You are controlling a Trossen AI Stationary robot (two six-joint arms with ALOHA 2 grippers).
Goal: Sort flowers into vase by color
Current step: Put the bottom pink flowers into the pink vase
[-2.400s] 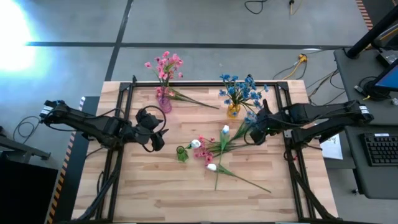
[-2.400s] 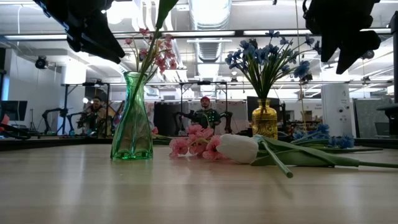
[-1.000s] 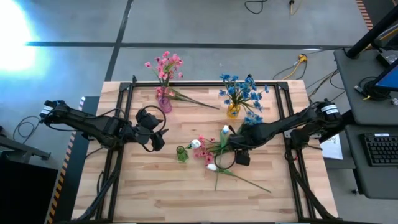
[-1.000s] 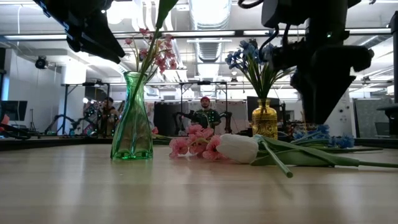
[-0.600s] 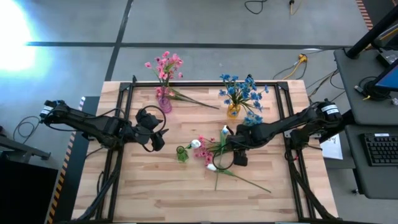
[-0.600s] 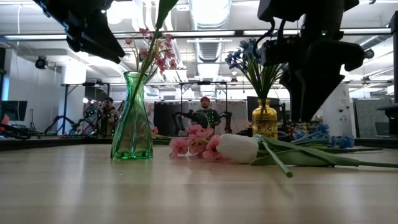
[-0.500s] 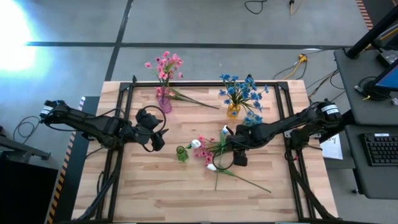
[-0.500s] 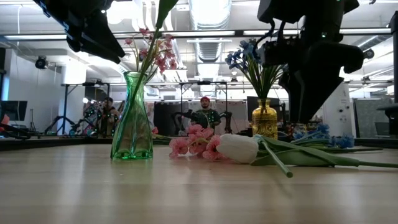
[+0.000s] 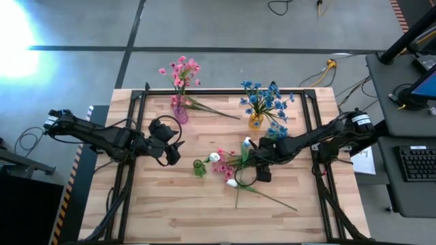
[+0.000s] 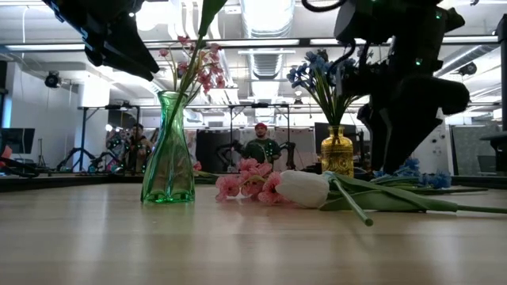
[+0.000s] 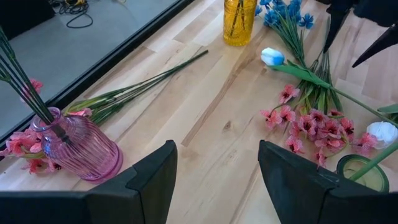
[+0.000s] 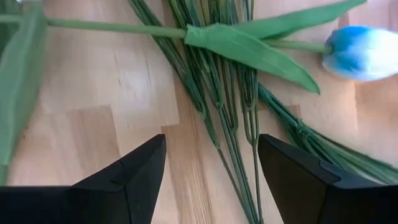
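Three vases: pink vase [image 9: 180,113] holds pink sprigs [image 9: 180,71], yellow vase [image 9: 255,122] blue.

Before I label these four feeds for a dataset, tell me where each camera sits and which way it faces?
High: overhead, looking straight down on the table; both arms show.
Low: at tabletop height, looking level past the green vase into the room; arms hang from above.
Left wrist: on the left arm, facing the pink vase; left gripper open.
Right wrist: on the right arm, looking down at stems; right gripper open.
Shared: the blue-tipped tulip shows in both wrist views.
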